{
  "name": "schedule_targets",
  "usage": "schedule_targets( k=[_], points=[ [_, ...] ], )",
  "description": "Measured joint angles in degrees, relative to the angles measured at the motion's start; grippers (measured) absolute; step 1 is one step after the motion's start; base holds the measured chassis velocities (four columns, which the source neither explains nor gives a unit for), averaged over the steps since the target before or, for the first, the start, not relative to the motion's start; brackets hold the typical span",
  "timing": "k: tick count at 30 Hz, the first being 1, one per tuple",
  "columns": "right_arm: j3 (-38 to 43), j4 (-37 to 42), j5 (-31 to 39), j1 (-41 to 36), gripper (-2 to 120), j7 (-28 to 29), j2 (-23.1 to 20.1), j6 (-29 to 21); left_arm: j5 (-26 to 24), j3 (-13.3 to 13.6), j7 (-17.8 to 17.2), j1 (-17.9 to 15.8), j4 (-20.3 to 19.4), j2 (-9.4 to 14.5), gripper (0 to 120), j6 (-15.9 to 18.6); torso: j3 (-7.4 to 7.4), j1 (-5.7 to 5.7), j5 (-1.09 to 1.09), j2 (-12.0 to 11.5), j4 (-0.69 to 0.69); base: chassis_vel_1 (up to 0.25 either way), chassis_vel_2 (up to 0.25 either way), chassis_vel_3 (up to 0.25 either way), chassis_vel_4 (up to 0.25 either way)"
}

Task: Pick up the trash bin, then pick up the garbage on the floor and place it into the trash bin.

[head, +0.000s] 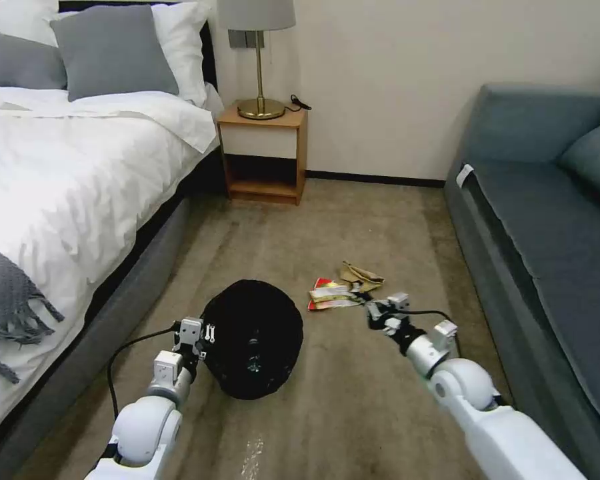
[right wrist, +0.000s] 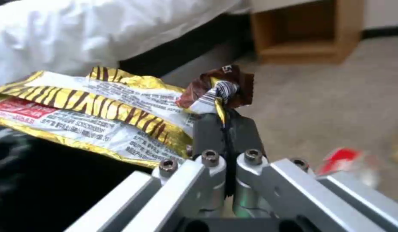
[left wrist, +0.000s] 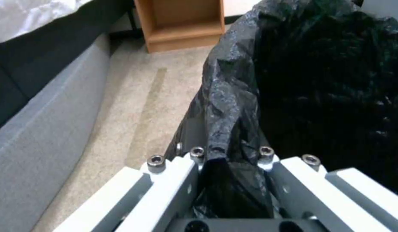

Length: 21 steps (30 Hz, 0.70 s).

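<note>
You've got the left gripper [left wrist: 231, 154] pinching the trash bin [head: 253, 347] rim to hold it open-side up, while the right gripper [right wrist: 227, 129] clamps the yellow-silver wrapper [right wrist: 91, 109] near it.

Bin [head: 253, 343] base hidden under black bag [left wrist: 319, 80]; items inside too dark to tell. Left gripper [left wrist: 230, 154] finger pads buried in bag fold. Wrapper [right wrist: 91, 109] cut off at left edge of right wrist view. Red-white packet [right wrist: 347, 161] blurred, lower right. Lamp [head: 257, 60] shade cropped at top edge of head view.
</note>
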Motion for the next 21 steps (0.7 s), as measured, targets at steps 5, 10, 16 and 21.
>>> schedule_targets(
  k=[5, 10, 16, 21],
  points=[
    [-2.3, 0.3, -0.9, -0.6, 0, 0.0, 3.6, -0.6, 0.0, 0.2, -0.1, 0.2, -0.1, 0.0, 4, 0.1, 0.0, 0.0, -0.01, 0.0, 0.01, 0.0, 0.0, 0.0, 0.0],
    [-5.3, -0.9, -3.4, -1.1, 0, -0.5, 8.5, -0.6, -0.2, 0.4, -0.2, -0.1, -0.1, -0.1, 4, -0.1, 0.0, 0.0, 0.0, 0.0, 0.01, 0.0, 0.0, 0.0, 0.0],
    [-8.0, -1.8, -5.9, -1.0, 0, -0.6, 11.1, -0.3, -0.3, 1.0, -0.2, -0.7, 0.3, -0.2, 4, -0.2, 0.0, 0.0, -0.01, 0.0, 0.01, 0.0, 0.0, 0.0, 0.0],
    [-9.5, -3.0, -6.8, -0.2, 0, -0.5, 12.4, -0.4, -0.2, 1.7, -0.1, -0.6, 0.2, -0.8, 4, -0.3, 0.0, 0.0, 0.0, 0.0, 0.01, 0.0, 0.0, 0.0, 0.0]
  ],
)
